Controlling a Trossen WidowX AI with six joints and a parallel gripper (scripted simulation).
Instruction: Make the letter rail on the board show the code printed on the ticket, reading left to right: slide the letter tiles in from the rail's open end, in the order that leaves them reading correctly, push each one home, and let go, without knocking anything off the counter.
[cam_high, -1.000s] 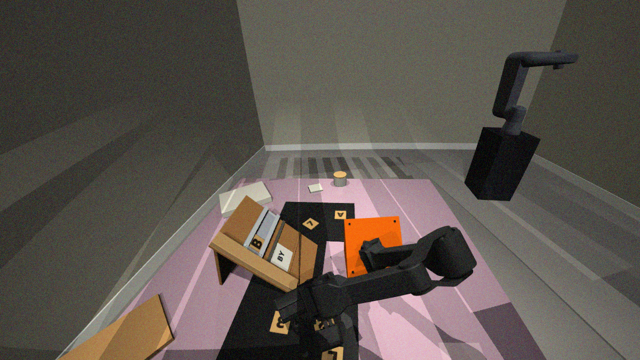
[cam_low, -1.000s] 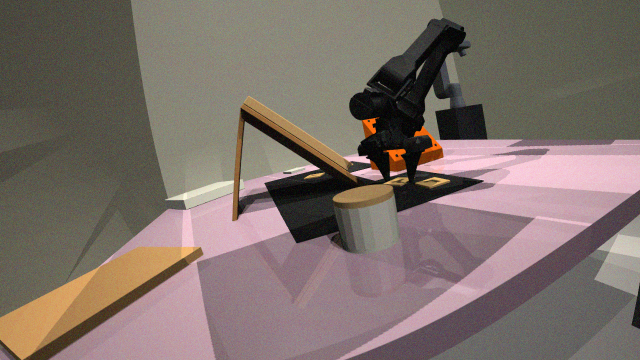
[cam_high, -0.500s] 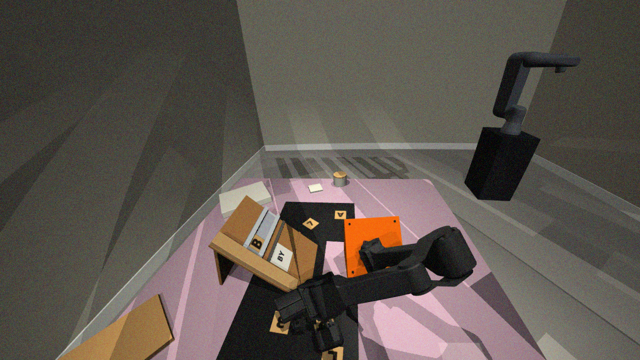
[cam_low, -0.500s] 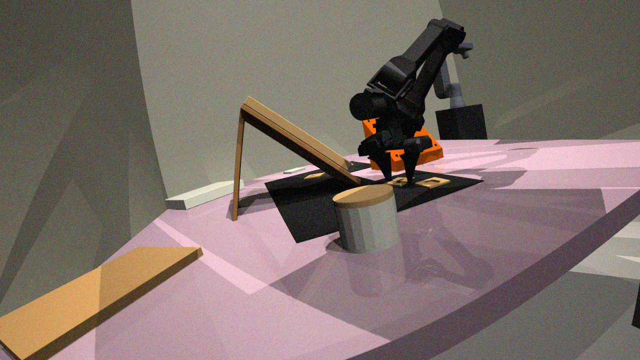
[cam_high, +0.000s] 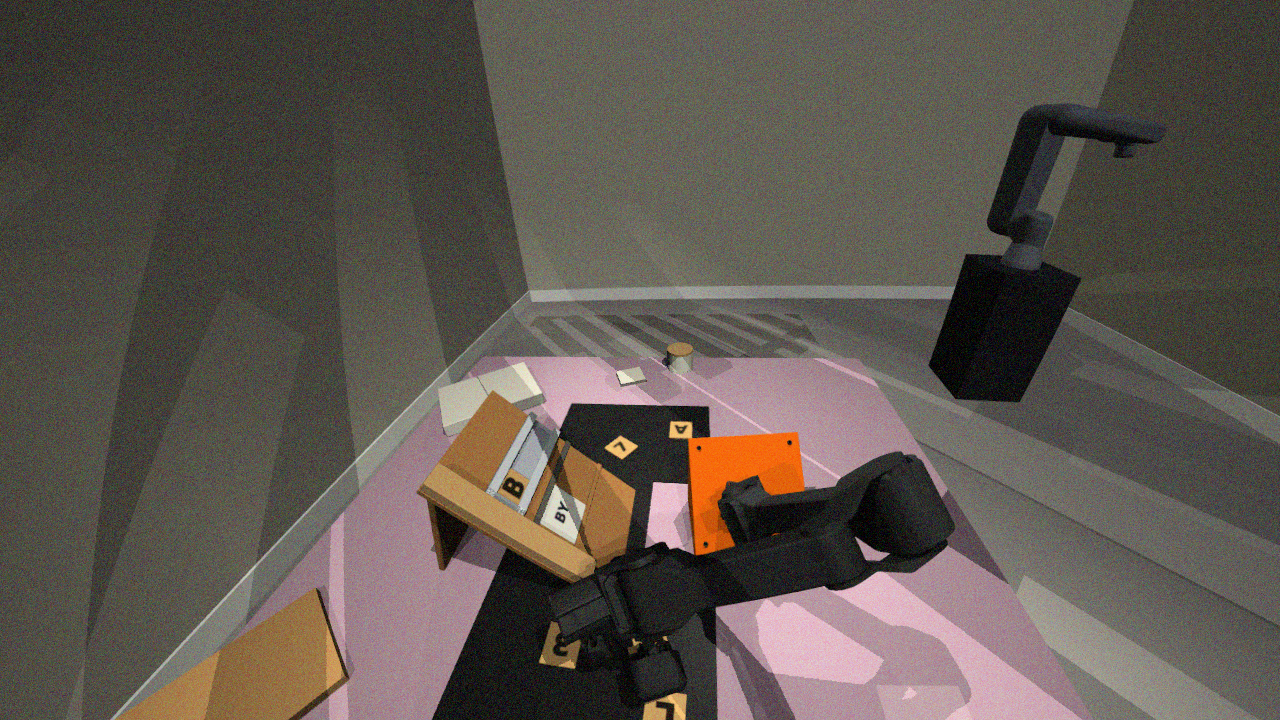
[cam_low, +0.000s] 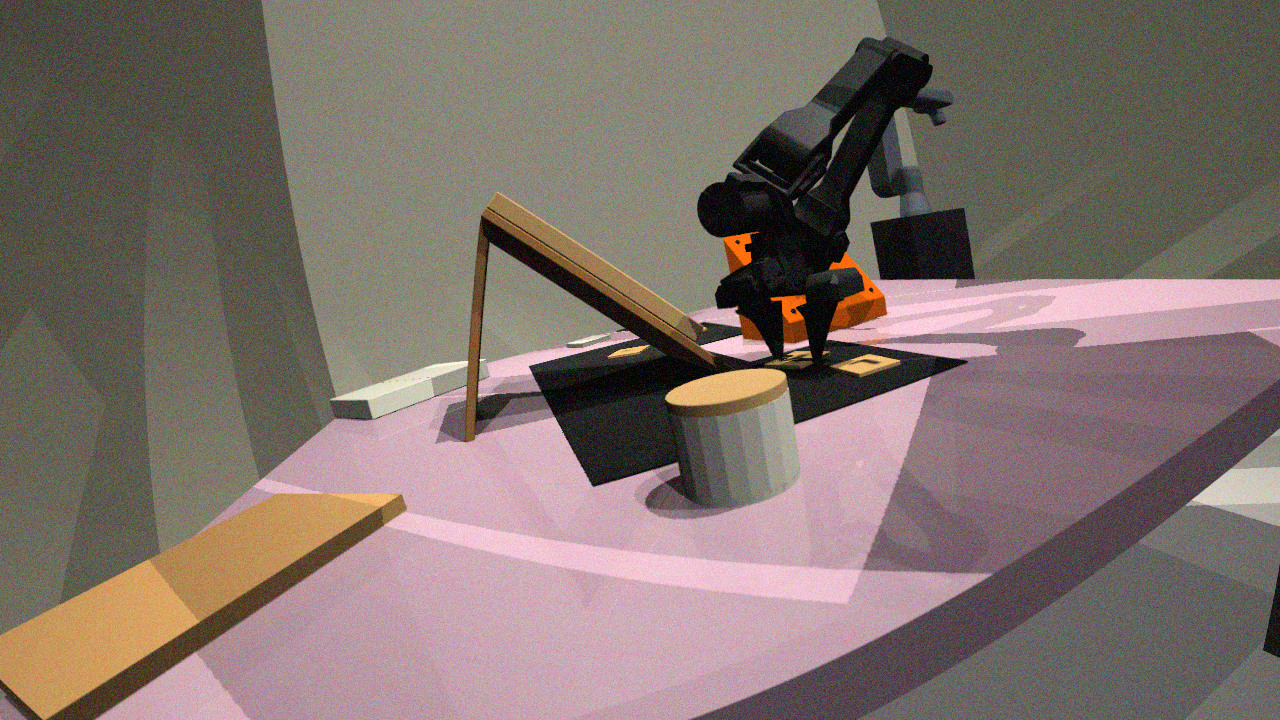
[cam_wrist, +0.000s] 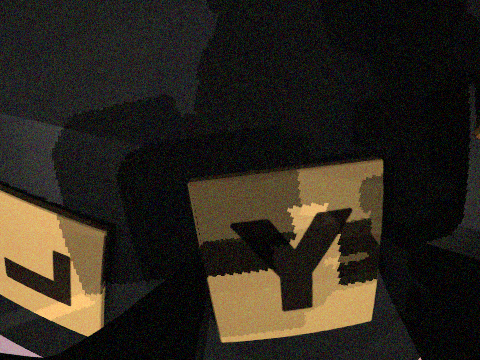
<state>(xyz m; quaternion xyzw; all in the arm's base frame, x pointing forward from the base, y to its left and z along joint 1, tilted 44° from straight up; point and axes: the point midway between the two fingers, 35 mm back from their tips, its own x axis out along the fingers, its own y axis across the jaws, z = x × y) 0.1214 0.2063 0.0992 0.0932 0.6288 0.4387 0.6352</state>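
Note:
My gripper points down at the black mat and is shut on the Y tile, held by its sides at mat level. An L tile and a 3 tile lie on either side of it. A tile marked 7 or L and an A tile lie at the mat's far end. The sloped wooden board carries the grey rail, with a B tile in its near end, and the ticket reading BY.
The orange arm base stands beside the black mat. A lidded cylinder, pale slabs, a small pale block and a wooden plank are on the pink counter.

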